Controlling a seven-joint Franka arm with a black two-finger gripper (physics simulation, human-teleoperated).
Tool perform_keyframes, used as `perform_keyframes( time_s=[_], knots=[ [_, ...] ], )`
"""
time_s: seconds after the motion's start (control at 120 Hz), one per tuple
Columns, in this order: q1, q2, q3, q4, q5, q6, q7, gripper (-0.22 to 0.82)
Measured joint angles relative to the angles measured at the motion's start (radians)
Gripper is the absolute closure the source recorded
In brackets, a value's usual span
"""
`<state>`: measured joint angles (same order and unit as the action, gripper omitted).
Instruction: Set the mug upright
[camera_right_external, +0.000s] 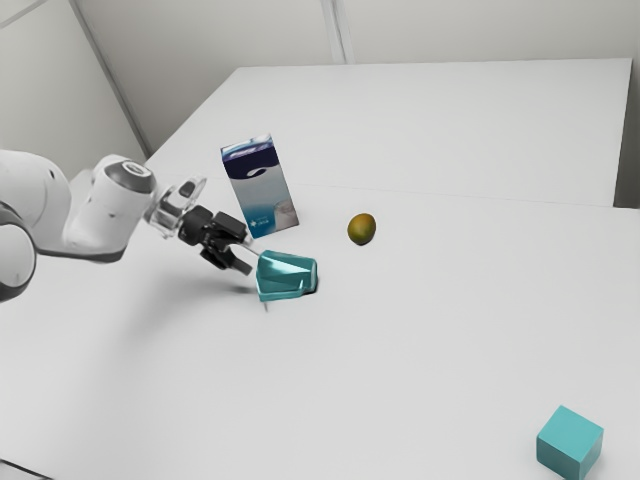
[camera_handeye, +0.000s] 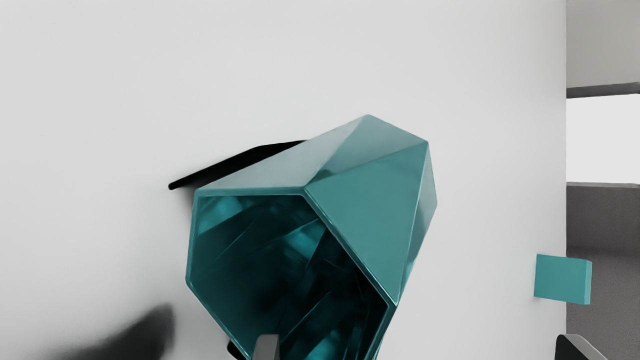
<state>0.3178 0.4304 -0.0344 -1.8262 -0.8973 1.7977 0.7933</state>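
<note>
In the exterior view, the faceted teal mug (camera_right_external: 287, 277) is seen lying on its side, left of centre, its mouth turned toward the black gripper (camera_right_external: 252, 261), whose fingers are spread wide. A blue-and-white carton (camera_right_external: 262, 190) and a brownish fruit (camera_right_external: 362, 229) are seen higher up; a teal cube (camera_right_external: 570, 443) is placed at lower right.
</note>
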Motion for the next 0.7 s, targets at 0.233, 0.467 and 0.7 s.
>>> perform_keyframes(
  time_s=[0.233,0.467,0.7],
  knots=[
    [-0.003,0.035,-0.004,-0.002,-0.077,0.019,0.068,0.0],
    [-0.002,0.049,-0.017,-0.004,-0.122,0.024,0.114,0.09],
    [0.005,0.062,-0.018,-0.009,-0.136,0.002,0.149,0.33]
  ],
)
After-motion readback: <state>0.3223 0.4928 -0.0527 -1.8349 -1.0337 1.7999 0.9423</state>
